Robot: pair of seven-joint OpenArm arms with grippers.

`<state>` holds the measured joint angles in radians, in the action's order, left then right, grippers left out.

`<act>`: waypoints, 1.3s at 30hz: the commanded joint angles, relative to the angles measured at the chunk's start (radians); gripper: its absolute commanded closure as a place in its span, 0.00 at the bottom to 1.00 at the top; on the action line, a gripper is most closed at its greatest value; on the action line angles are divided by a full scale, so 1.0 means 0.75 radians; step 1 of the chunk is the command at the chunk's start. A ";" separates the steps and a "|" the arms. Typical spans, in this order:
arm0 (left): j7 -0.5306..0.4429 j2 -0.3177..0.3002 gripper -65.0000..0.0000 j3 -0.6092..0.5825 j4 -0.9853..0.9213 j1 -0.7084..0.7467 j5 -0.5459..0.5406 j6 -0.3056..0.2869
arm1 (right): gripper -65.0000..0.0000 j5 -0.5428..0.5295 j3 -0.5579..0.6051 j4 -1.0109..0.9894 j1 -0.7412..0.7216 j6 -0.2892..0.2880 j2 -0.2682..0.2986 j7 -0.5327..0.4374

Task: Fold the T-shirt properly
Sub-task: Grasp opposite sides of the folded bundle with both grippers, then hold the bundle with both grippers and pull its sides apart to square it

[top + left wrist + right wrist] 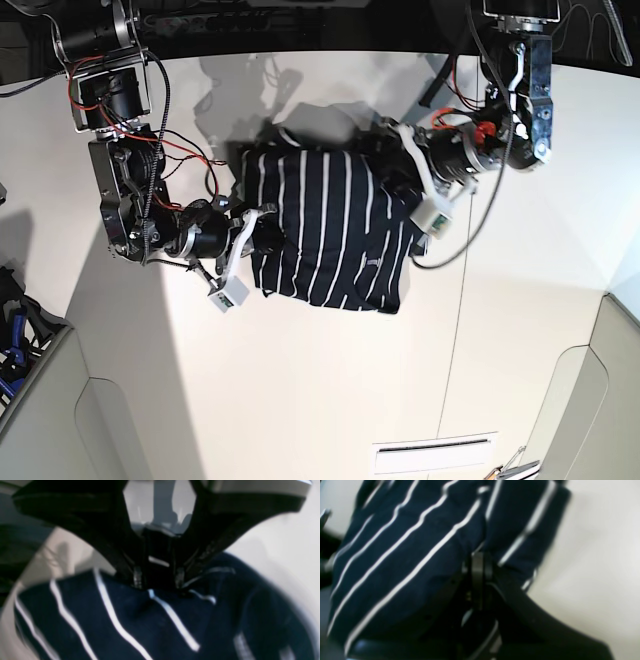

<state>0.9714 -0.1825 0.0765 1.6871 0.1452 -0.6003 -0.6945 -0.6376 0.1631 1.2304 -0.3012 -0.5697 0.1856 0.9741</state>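
pale worktop (320, 380) under a striped shirt (330, 230); left gripper (400, 180) and right gripper (262, 232) each pinch its edges.

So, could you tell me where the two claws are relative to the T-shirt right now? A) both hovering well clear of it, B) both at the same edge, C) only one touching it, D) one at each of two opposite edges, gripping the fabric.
D: in the base view the right claw and the left claw sit at opposite edges of the T-shirt, each closed on fabric.
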 commanded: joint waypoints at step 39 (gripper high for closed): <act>0.095 -0.063 0.77 0.366 0.114 0.077 -0.437 -0.005 | 1.00 0.077 -0.338 0.373 0.277 -0.019 -0.001 -0.148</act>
<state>1.0630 -0.2214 0.3481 1.7611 0.2104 -0.9073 -0.6891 -0.5602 -0.0868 1.4960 -0.0753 -0.5777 0.1822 0.8864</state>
